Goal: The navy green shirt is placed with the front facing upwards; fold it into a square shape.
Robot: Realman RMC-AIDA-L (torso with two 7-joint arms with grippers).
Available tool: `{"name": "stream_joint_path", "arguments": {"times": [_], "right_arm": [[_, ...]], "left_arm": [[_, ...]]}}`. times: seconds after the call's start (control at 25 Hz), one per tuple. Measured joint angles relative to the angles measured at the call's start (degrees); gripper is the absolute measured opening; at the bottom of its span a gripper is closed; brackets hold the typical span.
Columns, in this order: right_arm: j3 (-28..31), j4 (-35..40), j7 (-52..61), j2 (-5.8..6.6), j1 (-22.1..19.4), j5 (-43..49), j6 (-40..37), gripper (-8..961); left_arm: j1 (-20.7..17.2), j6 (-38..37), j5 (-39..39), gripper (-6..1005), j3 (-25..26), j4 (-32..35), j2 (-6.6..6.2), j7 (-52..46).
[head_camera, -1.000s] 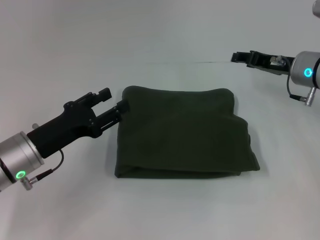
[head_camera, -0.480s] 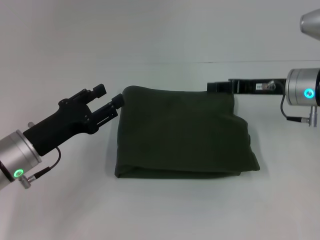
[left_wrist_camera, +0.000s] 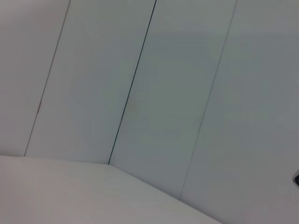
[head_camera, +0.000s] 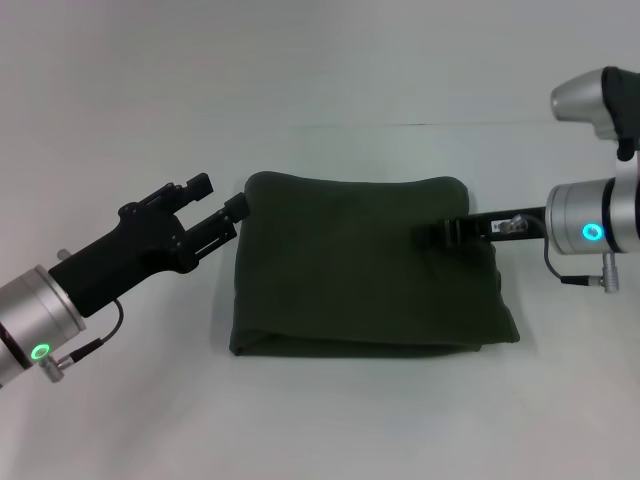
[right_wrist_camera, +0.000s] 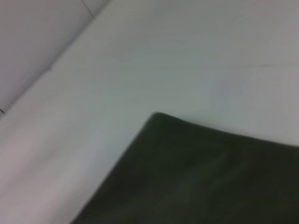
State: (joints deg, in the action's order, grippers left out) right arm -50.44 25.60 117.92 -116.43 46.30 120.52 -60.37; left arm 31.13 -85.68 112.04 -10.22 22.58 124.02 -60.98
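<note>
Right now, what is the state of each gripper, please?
Left gripper: open, holding nothing, beside the far left corner of the folded shirt.
Right gripper: over the shirt's right side; cannot be told.

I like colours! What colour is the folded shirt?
Plain dark green shirt; head view shows it best.

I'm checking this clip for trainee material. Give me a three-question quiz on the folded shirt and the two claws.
1. True or false: the navy green shirt lies folded into a block on the table.
2. Which claw reaches in over the shirt's right side? A) left claw B) right claw
3. Fill in: the left claw sits by the shirt's far ____ corner.

Key: 1 true. 2 B, the right claw. 3 left.
</note>
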Motion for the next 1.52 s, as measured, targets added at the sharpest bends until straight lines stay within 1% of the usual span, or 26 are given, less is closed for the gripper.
{"name": "stream_joint_path", "arguments": {"times": [0.16,0.36,0.6,0.84,1.12,1.36,1.52], "right_arm": [[-3.11,-1.96,0.02,-0.12,0.5,-0.01,4.12,-1],[-6.23,-2.82,0.02,-0.58,0.81,-0.04,6.71,-1],[-6.52,-2.9,0.03,-0.61,0.81,0.16,7.09,-1],[-6.66,-2.89,1.33,-0.63,1.0,3.52,7.85,-1],[-6.64,-2.47,1.37,-0.58,0.93,4.28,7.94,-1],[-6.12,1.06,0.69,-1.11,0.37,4.16,7.39,-1],[-6.07,3.54,0.98,-1.32,0.94,4.12,6.1,-1]], "left_arm": [[-0.07,0.37,0.0,675,0.13,-0.37,0.0,0.21],[0.22,1.59,0.0,676,-0.12,-0.68,0.0,0.41],[0.42,2.28,0.01,676,-0.12,-1.67,0.0,1.56],[0.42,2.3,0.0,676,0.17,-1.83,0.0,1.7],[0.42,2.29,-0.06,675,0.2,-1.87,0.0,1.73],[0.42,2.27,-0.08,676,0.2,-1.97,0.0,1.75],[0.42,2.12,-0.08,676,0.2,-2.01,0.0,1.75]]}}
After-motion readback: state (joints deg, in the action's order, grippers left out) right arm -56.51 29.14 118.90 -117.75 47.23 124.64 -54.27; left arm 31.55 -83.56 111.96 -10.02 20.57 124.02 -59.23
